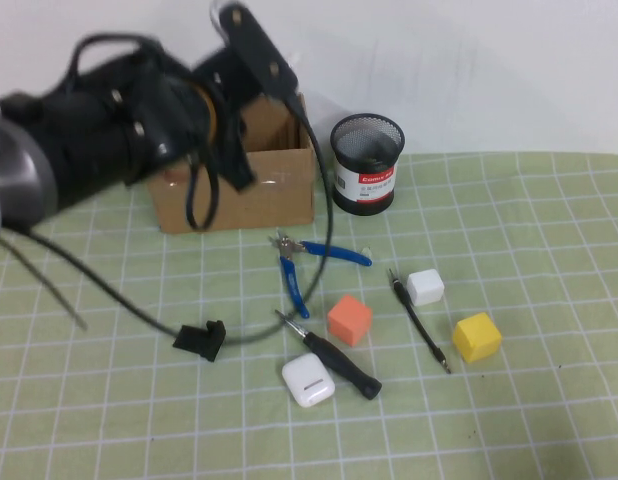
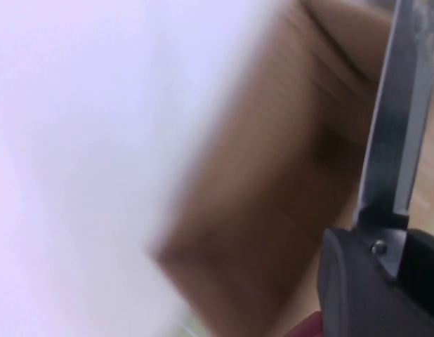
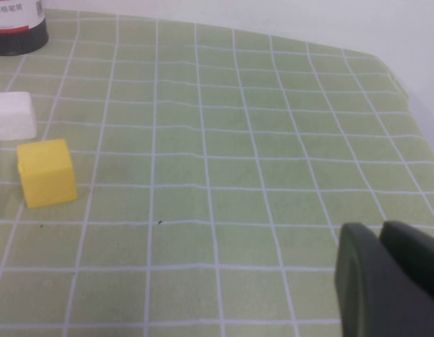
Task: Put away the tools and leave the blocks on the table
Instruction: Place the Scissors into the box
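Observation:
My left gripper (image 1: 255,48) is raised over the open cardboard box (image 1: 239,195). In the left wrist view it (image 2: 382,246) is shut on the red-handled scissors, whose steel blade (image 2: 399,119) sticks out over the box's inside. The blue-handled pliers (image 1: 309,262), thick black screwdriver (image 1: 334,358) and thin screwdriver (image 1: 421,322) lie on the green grid mat (image 1: 549,230). The orange cube (image 1: 349,319), white cube (image 1: 425,287) and yellow cube (image 1: 476,337) stand among them. My right gripper (image 3: 385,281) is shut and empty, well above bare mat, away from the yellow cube (image 3: 46,173) and white cube (image 3: 13,116).
A black mesh cup (image 1: 367,163) stands to the right of the box. A white earbud case (image 1: 308,380) lies beside the thick screwdriver. A small black bracket (image 1: 201,340) sits at the left on the mat. The left arm's cables hang over the mat.

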Action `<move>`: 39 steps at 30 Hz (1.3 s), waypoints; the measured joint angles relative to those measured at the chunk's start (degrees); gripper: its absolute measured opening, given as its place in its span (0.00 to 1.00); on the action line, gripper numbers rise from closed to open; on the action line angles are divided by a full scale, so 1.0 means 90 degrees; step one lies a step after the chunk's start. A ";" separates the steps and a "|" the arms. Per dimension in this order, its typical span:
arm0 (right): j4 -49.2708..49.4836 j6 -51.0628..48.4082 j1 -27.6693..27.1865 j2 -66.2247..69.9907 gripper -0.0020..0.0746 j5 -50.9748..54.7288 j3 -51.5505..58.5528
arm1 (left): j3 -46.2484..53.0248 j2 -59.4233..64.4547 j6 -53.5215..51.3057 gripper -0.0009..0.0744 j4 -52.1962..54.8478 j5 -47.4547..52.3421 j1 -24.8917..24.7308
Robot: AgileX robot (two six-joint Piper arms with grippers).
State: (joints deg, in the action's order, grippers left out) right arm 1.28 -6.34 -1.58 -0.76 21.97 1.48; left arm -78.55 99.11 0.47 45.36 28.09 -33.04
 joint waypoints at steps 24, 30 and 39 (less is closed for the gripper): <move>0.0000 0.0000 0.0000 0.0000 0.02 0.0000 0.0000 | -0.1270 0.2040 -0.1388 0.14 0.0511 -0.1705 0.1084; 0.0000 0.0000 0.0000 0.0000 0.02 0.0000 0.0000 | -0.1283 0.2040 -0.1413 0.31 0.0547 -0.1705 0.1084; 0.0000 0.0000 0.0000 0.0000 0.02 0.0000 0.0000 | -0.1310 0.1948 -0.1331 0.38 0.0584 -0.1657 0.1084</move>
State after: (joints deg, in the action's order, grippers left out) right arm 1.28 -6.34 -1.58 -0.76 21.97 1.48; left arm -90.34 116.65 -11.51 50.62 13.18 -23.29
